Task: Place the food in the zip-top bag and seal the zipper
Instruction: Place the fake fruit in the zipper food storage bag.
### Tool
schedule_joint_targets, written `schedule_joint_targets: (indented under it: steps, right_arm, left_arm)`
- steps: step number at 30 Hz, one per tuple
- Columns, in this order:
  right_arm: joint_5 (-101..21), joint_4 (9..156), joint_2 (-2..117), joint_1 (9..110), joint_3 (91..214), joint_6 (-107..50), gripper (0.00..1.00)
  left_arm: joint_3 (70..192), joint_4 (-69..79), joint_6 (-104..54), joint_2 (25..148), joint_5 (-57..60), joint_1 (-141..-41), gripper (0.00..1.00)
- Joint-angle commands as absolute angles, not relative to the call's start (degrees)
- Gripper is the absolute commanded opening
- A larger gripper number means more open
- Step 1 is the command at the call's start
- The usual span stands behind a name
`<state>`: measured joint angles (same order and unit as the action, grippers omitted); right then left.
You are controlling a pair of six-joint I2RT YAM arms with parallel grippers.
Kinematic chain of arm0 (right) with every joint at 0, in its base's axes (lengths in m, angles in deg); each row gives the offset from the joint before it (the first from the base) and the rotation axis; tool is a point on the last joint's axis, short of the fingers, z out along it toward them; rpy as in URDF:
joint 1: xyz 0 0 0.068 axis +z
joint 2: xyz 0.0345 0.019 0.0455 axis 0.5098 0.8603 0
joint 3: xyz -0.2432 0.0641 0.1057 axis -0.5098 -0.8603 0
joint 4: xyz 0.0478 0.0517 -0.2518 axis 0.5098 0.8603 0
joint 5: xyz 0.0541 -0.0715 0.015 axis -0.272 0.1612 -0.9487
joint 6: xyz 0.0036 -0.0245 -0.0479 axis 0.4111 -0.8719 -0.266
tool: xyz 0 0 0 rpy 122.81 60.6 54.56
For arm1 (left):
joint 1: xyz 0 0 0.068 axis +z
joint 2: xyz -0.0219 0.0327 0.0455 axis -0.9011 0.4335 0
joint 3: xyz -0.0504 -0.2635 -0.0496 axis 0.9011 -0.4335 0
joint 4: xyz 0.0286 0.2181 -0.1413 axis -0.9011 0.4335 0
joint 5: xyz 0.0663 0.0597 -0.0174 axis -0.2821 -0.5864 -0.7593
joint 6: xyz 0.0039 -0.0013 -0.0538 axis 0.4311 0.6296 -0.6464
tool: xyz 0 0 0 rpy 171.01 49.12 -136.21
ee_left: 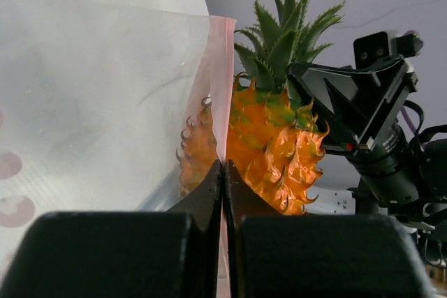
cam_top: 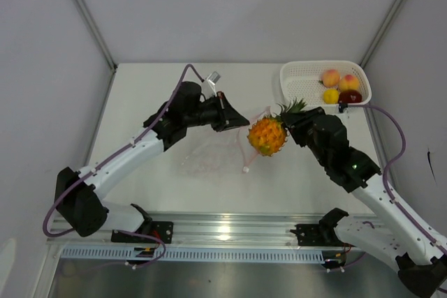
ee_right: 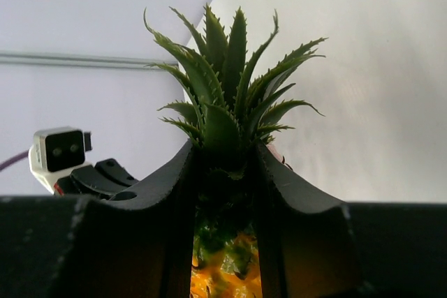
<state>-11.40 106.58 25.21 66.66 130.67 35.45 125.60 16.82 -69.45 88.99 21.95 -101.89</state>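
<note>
My right gripper [cam_top: 288, 119] is shut on the green crown of the orange pineapple [cam_top: 267, 136], holding it in the air beside the mouth of the zip-top bag [cam_top: 213, 153]. In the right wrist view the crown [ee_right: 227, 82] rises between the two black fingers [ee_right: 171, 172]. My left gripper [ee_left: 223, 164] is shut on the bag's mouth edge, pinching the pink-red zipper [ee_left: 222, 68] and holding the clear film up. The pineapple [ee_left: 276, 141] hangs just right of that strip, partly behind the film. Two peaches [cam_top: 331, 77], a yellow fruit [cam_top: 331, 95] and a dark red apple [cam_top: 350, 96] lie in the basket.
The white mesh basket [cam_top: 297, 78] stands at the back right of the table. The bag's lower part lies slack on the white tabletop [cam_top: 140, 102] between the arms. Grey walls enclose the table on three sides. The left wrist view shows the right arm's camera housing [ee_left: 380, 47].
</note>
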Motion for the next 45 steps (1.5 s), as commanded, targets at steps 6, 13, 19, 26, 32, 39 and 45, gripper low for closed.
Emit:
schedule_joint_targets:
  steps: [6,13,19,26,32,39,45]
  right_arm:
    - [-2.32,116.34,24.29,67.13,133.76,48.03,0.05]
    - [-2.4,113.54,29.57,68.44,133.94,44.7,0.0]
    - [-1.69,106.86,30.36,70.64,134.46,29.42,0.0]
    - [-17.32,90.17,28.61,70.47,129.64,7.96,0.0]
    - [-27.7,88.65,27.9,69.06,128.13,2.24,0.01]
    - [-41.66,94.63,25.8,58.26,128.75,17.08,0.0]
    - [-56.0,100.18,24.92,47.63,131.66,19.81,0.0]
  left_arm:
    - [118.67,8.19,-73.91,81.57,10.6,-105.96,0.01]
    - [116.11,-0.52,-76.82,81.3,10.33,-109.83,0.0]
    - [117.34,-0.6,-76.81,83.5,14.63,-110.01,0.01]
    - [118.05,-2.36,-79.97,85.61,22.19,-110.01,0.01]
    - [115.77,-8.42,-82.43,85.61,26.58,-109.22,0.01]
    - [114.89,-15.01,-81.73,87.19,31.33,-108.43,0.01]
    - [115.15,-11.17,-76.2,88.78,31.17,-108.08,0.01]
